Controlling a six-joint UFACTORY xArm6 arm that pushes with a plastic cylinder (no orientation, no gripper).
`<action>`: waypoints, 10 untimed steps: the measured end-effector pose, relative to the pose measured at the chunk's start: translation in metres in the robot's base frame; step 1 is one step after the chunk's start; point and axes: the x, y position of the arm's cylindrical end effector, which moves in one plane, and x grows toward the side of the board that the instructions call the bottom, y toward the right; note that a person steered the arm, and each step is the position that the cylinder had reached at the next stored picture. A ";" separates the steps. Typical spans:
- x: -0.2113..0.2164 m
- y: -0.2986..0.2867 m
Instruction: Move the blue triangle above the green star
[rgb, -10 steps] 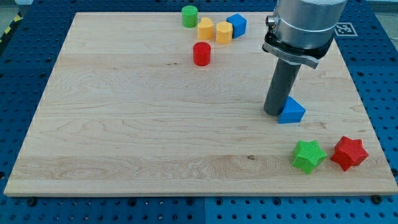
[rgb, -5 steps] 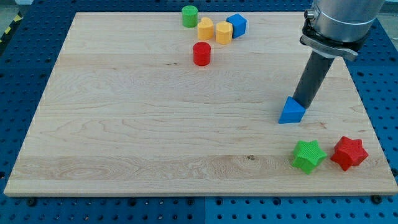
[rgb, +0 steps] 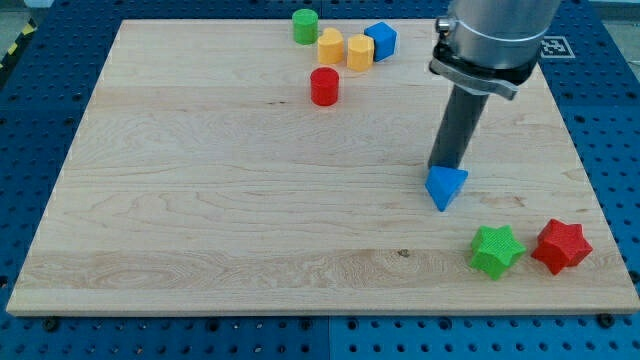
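The blue triangle (rgb: 445, 187) lies on the wooden board (rgb: 200, 200), right of centre, one corner pointing to the view's bottom. The green star (rgb: 496, 250) sits lower and a little to the right of it, near the board's bottom edge. My tip (rgb: 443, 168) stands at the triangle's upper edge, touching it or nearly so. The dark rod runs up to the grey arm body at the view's top right.
A red star (rgb: 561, 246) sits just right of the green star. At the board's top are a green cylinder (rgb: 305, 26), two yellow blocks (rgb: 330, 46) (rgb: 360, 52), a blue cube (rgb: 380, 40) and a red cylinder (rgb: 324, 87).
My tip swung from the triangle's left to its upper right, then to its top. The triangle has turned and shifted left and slightly down.
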 end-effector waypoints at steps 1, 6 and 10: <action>0.014 -0.026; 0.074 -0.020; 0.074 -0.005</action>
